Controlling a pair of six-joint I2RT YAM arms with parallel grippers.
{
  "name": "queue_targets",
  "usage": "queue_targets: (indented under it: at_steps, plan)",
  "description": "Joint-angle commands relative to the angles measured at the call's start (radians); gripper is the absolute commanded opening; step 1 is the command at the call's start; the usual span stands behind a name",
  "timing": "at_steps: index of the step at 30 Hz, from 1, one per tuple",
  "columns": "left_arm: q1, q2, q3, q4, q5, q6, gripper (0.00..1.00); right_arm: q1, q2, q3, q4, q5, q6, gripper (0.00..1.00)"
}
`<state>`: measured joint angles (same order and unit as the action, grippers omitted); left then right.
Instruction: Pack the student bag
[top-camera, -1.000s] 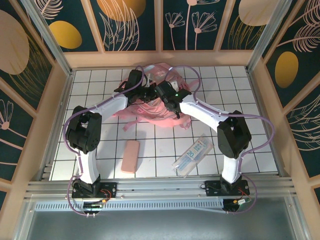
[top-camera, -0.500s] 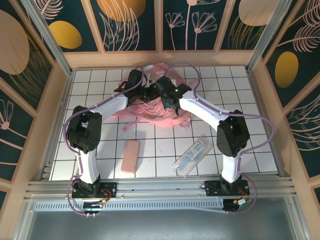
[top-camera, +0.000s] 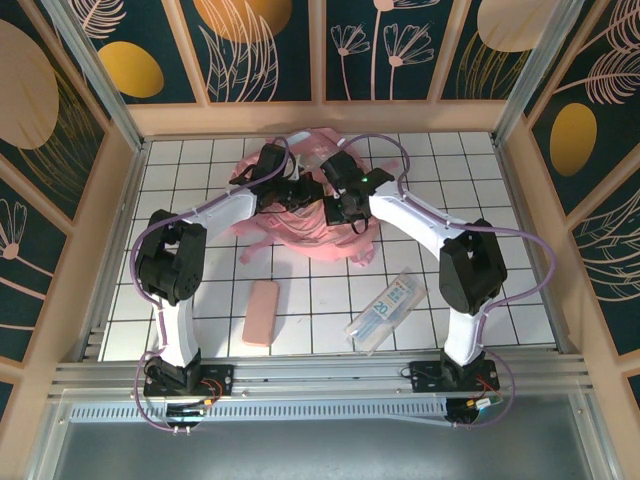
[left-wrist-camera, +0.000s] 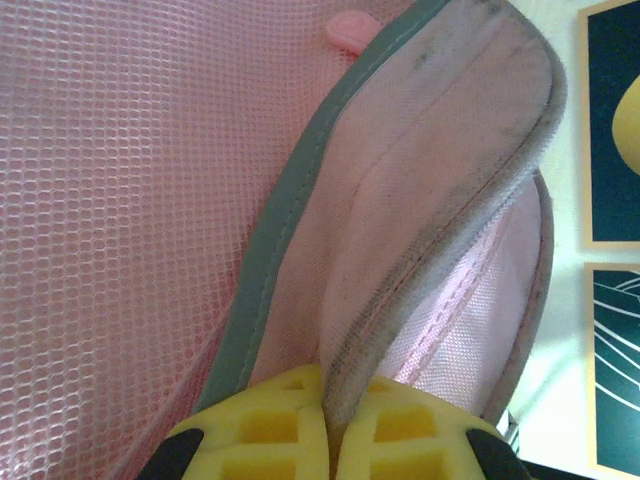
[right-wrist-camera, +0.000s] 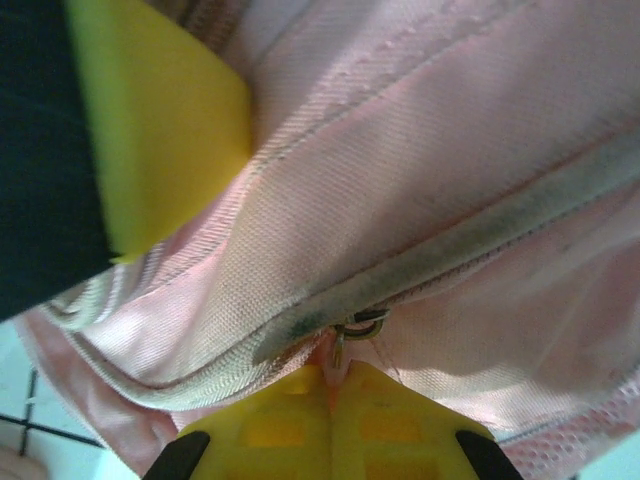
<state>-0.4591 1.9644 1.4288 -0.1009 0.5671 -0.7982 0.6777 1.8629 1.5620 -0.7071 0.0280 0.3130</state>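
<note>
The student bag (top-camera: 303, 228), a soft pink backpack, lies at the back middle of the table, partly hidden under both wrists. My left gripper (top-camera: 297, 190) is shut on the bag's grey-edged opening seam (left-wrist-camera: 440, 250), with pink mesh (left-wrist-camera: 120, 200) to its left. My right gripper (top-camera: 352, 207) is shut on the small metal zipper pull (right-wrist-camera: 350, 330) below the grey zipper line of the bag (right-wrist-camera: 420, 130). One yellow finger (right-wrist-camera: 160, 130) of the left gripper shows at the upper left of the right wrist view, pressed against the fabric.
A small pink pencil case (top-camera: 262, 312) lies on the near left tiles. A clear flat packet (top-camera: 386, 309) lies on the near right. Wooden walls (top-camera: 120, 200) close in the tiled table on three sides.
My right gripper has shut on the zipper pull and shifted slightly nearer and left. The bag's fabric has bunched a little between the grippers. The left gripper has kept its grip.
</note>
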Motion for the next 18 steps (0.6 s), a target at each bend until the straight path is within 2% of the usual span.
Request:
queue_targets:
  at_steps: [1, 7, 12, 15, 18]
  plan:
    - [-0.003, -0.001, 0.057, 0.133, 0.022, -0.047, 0.00, 0.041, -0.030, -0.029, 0.076, -0.292, 0.002, 0.00]
    - [-0.003, -0.007, 0.063, 0.159, 0.023, -0.083, 0.00, 0.082, -0.020, -0.104, 0.234, -0.441, 0.071, 0.00]
    - [-0.003, -0.012, 0.072, 0.168, 0.025, -0.096, 0.00, 0.110, 0.011, -0.121, 0.329, -0.505, 0.133, 0.00]
    - [-0.003, -0.010, 0.083, 0.142, 0.018, -0.073, 0.00, 0.104, 0.005, -0.120, 0.303, -0.517, 0.116, 0.00]
    - [0.000, -0.009, 0.108, 0.065, -0.011, 0.011, 0.00, 0.061, -0.021, -0.106, 0.167, -0.474, 0.047, 0.00]
